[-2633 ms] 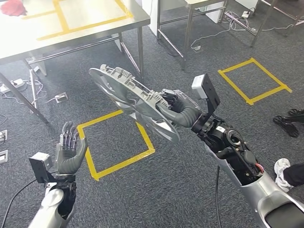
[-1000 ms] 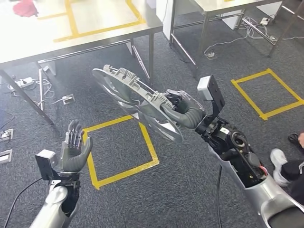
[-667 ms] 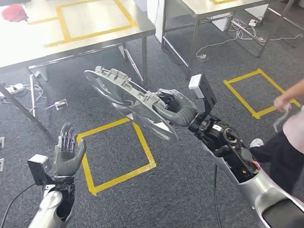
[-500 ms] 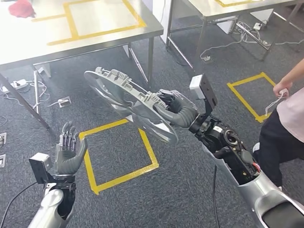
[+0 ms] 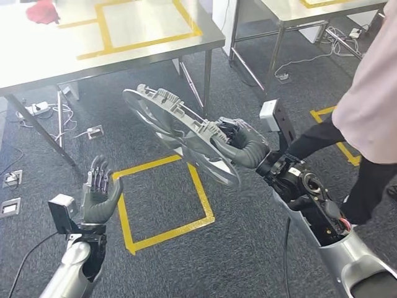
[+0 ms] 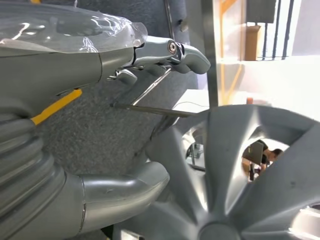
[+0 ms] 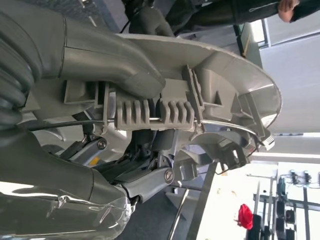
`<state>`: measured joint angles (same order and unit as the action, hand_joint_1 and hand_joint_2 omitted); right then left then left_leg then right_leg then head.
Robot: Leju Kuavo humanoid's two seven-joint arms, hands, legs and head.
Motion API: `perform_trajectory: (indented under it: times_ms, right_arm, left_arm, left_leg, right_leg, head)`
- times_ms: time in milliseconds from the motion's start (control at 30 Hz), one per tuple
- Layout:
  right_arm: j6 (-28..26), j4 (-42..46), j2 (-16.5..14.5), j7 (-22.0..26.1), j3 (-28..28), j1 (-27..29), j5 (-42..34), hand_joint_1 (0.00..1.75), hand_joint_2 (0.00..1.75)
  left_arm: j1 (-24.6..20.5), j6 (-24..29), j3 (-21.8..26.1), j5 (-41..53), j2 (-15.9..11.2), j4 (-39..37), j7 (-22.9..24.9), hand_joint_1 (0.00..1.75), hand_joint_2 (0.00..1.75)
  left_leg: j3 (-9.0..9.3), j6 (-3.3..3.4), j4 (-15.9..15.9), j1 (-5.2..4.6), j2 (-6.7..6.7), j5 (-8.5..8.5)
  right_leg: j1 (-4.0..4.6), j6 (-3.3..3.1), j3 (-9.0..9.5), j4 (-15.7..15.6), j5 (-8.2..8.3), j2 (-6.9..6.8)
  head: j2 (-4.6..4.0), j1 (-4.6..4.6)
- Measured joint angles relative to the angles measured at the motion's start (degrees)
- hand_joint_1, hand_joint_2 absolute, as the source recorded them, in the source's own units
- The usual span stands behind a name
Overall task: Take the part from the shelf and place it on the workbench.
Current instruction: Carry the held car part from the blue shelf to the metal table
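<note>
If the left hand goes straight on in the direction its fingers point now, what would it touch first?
Probably the workbench. In the left wrist view its edge lies ahead of the open left hand's fingers, and the wheel cover in the right hand is off to the thumb side. Depth is unclear, so the hand might pass under it.

Yellow tape square (image 5: 164, 202) on grey carpet, person (image 5: 370, 105) at right, red cloth (image 5: 43, 11) on a table, floor sockets (image 5: 10, 207)

R hand (image 7: 113, 130) fingers (image 7: 147, 182) round part (image 7: 226, 100)
</note>
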<state>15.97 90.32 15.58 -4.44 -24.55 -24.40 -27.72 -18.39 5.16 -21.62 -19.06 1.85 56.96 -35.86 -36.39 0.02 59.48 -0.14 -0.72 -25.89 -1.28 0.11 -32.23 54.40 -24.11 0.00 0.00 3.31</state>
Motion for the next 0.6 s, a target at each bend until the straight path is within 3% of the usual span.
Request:
perform_trajectory:
  times_ms: [67, 100, 133, 167, 233, 300, 400, 467, 500, 567, 600]
  right_arm:
    - [0.0, 0.0, 0.0, -0.1, 0.0, 0.0, 0.0, 1.75, 1.75]
    - [0.0, 0.0, 0.0, -0.1, 0.0, 0.0, 0.0, 1.75, 1.75]
    - [0.0, 0.0, 0.0, -0.1, 0.0, 0.0, 0.0, 1.75, 1.75]
    - [0.0, 0.0, 0.0, -0.1, 0.0, 0.0, 0.0, 1.75, 1.75]
    - [-0.1, 0.0, 0.0, -0.1, 0.0, 0.0, 0.0, 1.75, 1.75]
    - [-0.1, 0.0, 0.0, -0.1, 0.0, -0.1, 0.0, 1.75, 1.75]
    - [-0.1, 0.1, 0.0, -0.1, 0.0, -0.2, 0.0, 1.75, 1.75]
    - [0.0, 0.1, 0.0, -0.1, 0.0, -0.3, 0.0, 1.75, 1.75]
    - [0.0, 0.1, 0.0, 0.0, 0.0, -0.3, 0.0, 1.75, 1.75]
    - [0.1, 0.1, 0.0, 0.0, 0.0, -0.3, 0.0, 1.75, 1.75]
    - [0.1, 0.1, 0.0, 0.0, 0.0, -0.3, 0.0, 1.75, 1.75]
  left_arm:
    - [0.0, 0.0, 0.0, 0.0, 0.0, 0.0, 0.0, 0.00, 1.75]
    - [0.1, 0.0, 0.0, 0.0, -0.1, 0.0, 0.0, 0.00, 1.75]
    - [0.2, 0.0, 0.0, 0.0, -0.1, 0.0, 0.0, 0.00, 1.75]
    - [0.2, 0.0, 0.0, 0.0, -0.1, 0.0, 0.0, 0.00, 1.75]
    - [0.2, 0.0, 0.0, 0.0, -0.2, 0.0, 0.0, 0.00, 1.75]
    - [0.1, 0.0, 0.0, 0.0, -0.2, 0.0, 0.0, 0.00, 1.75]
    - [0.1, 0.0, 0.0, -0.1, -0.2, 0.0, 0.1, 0.00, 1.75]
    - [0.1, 0.1, 0.0, -0.3, -0.2, 0.0, 0.2, 0.00, 1.75]
    - [0.1, 0.1, 0.0, -0.3, -0.2, 0.0, 0.3, 0.00, 1.75]
    - [0.2, 0.2, 0.0, -0.4, -0.2, 0.0, 0.3, 0.00, 1.75]
    - [0.3, 0.2, 0.0, -0.4, -0.2, 0.0, 0.4, 0.00, 1.75]
  left_leg:
    - [-4.29, -0.57, 8.0, 0.40, 0.14, -3.19]
    - [-6.44, -0.80, 11.5, 0.61, 0.18, -4.07]
    - [-7.68, -0.99, 13.0, 0.82, 0.21, -3.81]
    - [-7.59, -1.14, 11.9, 0.99, 0.26, -2.32]
    - [-4.26, -1.33, 3.9, 1.32, 0.49, 2.41]
    - [-1.09, -1.08, -2.8, 1.27, 0.61, 4.68]
    - [-0.24, 0.05, -4.0, 1.07, 0.40, 4.12]
    - [0.38, 0.91, -4.3, 1.15, 0.34, 3.78]
    - [0.77, 1.31, -4.4, 1.18, 0.33, 3.59]
    - [1.36, 1.84, -4.4, 0.96, 0.31, 3.09]
    - [1.66, 1.98, -4.4, 0.82, 0.26, 2.84]
  right_leg:
    - [-0.03, -0.25, 0.17, -0.1, -0.18, -0.10]
    - [-0.07, -0.29, 0.24, -0.1, -0.30, -0.10]
    - [-0.13, -0.24, 0.38, 0.0, -0.46, -0.09]
    - [-0.22, -0.11, 0.63, 0.0, -0.68, -0.06]
    - [-0.40, 0.41, 1.38, 0.0, -1.33, -0.03]
    - [-0.20, 1.12, 1.76, 0.2, -1.96, 0.08]
    - [-0.16, 2.05, 2.02, -0.1, -2.46, 0.12]
    - [-0.36, 2.53, 1.30, 1.9, -3.82, 0.03]
    - [-0.37, 2.65, -0.12, 4.9, -5.26, 0.01]
    - [-0.28, 2.69, -4.68, 13.9, -8.52, 0.00]
    - [-0.24, 2.68, -6.83, 17.5, -9.25, 0.00]
  head:
    - [0.00, -0.66]
    - [0.00, -0.96]
    - [0.00, -1.24]
    - [0.00, -1.47]
    - [0.00, -1.82]
    - [0.00, -2.22]
    - [0.00, -2.02]
    - [0.00, -1.68]
    - [0.00, -1.36]
    - [0.00, -0.60]
    - [0.00, -0.28]
